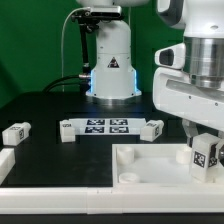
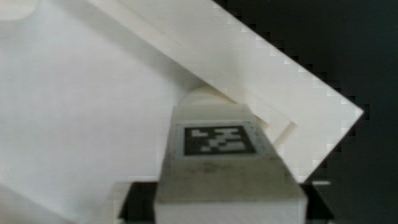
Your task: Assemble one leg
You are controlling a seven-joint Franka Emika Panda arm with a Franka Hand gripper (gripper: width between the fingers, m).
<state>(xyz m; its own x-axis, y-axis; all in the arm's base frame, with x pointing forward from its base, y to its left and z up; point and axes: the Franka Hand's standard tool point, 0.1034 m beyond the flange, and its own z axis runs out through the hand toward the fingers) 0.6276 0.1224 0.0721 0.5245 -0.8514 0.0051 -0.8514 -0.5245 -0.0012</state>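
Note:
My gripper (image 1: 206, 150) is shut on the leg (image 1: 206, 155), a stubby white block with a black-and-white tag on its face. It holds the leg upright over the right end of the large white square piece (image 1: 150, 168), above a corner. In the wrist view the leg (image 2: 219, 150) fills the middle, clamped between the dark fingers (image 2: 139, 200), with its far end against the raised corner rim of the white piece (image 2: 107, 90). The socket under the leg is hidden.
The marker board (image 1: 103, 126) lies mid-table. Loose white legs lie at the exterior view's left (image 1: 15, 132), beside the board's left end (image 1: 66, 130) and its right end (image 1: 152, 128). A white bar (image 1: 8, 158) lies at the left edge. The robot base (image 1: 110, 70) stands behind.

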